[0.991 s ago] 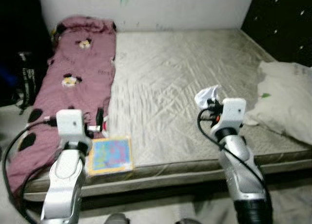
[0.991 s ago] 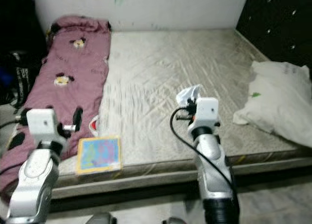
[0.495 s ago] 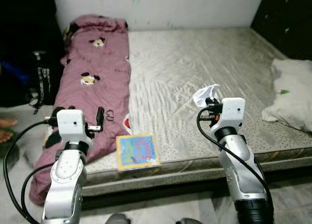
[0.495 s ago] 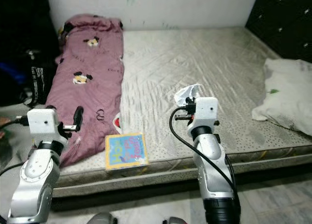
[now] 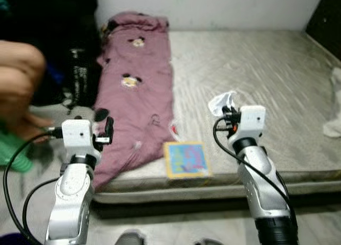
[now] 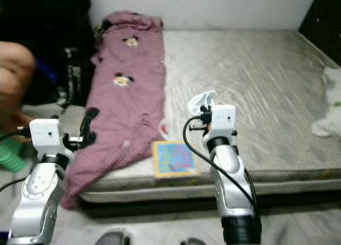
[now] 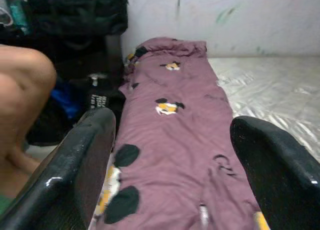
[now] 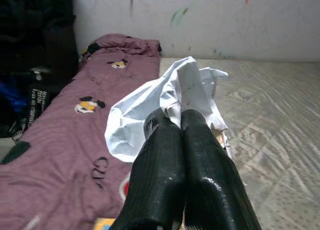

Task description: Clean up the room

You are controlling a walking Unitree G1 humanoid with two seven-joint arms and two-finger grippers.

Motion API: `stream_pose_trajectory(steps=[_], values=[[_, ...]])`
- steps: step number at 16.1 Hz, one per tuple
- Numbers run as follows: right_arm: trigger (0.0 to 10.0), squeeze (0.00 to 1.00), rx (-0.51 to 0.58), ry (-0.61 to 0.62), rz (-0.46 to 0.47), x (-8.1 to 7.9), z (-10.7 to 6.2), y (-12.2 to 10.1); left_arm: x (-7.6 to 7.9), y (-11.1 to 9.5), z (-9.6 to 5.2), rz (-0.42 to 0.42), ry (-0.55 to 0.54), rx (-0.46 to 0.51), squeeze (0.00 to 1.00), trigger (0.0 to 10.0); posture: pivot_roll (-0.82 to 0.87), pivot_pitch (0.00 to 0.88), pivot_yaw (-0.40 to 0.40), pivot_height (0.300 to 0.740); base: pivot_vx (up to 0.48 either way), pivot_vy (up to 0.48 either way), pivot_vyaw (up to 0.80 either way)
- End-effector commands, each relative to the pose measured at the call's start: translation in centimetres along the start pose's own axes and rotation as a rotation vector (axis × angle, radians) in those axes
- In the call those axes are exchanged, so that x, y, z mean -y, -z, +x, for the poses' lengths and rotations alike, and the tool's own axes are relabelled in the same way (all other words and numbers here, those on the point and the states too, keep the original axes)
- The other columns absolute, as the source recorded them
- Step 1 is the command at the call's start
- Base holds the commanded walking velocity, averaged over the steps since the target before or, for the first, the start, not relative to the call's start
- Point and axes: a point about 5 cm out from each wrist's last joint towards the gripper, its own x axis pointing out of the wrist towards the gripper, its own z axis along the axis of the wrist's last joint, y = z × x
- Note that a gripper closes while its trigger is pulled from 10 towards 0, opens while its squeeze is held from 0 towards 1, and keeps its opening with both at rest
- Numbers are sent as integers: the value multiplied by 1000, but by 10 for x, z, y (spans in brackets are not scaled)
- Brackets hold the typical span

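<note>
A crumpled white paper (image 8: 175, 97) is pinched between the closed fingers of the right claw (image 8: 172, 121), held above the bed (image 5: 277, 85). The left claw (image 7: 172, 140) is held wide open and empty, with the purple blanket (image 7: 175, 130) beyond it. A book (image 5: 186, 158) lies below, between the claws.

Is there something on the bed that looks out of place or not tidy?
Yes. A colourful book lies at the mattress front edge, beside the rumpled maroon blanket whose end hangs over the corner. The right gripper is shut on a crumpled white paper.
</note>
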Motion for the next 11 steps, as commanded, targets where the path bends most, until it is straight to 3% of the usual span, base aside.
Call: stream_pose_trajectory(steps=[1,7,11], values=[[10000,0,22,-16,12,-6,2,-6,-6,0,-1,12,-12,-3,0,10000,57,0,-17,740,0,480,0],[10000,0,22,-17,14,-6,3,-6,-6,-1,0,15,-9,-2,0,10000,59,0,-17,740,0,480,0],[10000,0,34,-19,12,-7,4,-8,-6,-5,0,49,-14,27,0,10000,61,0,-14,740,0,0,0]])
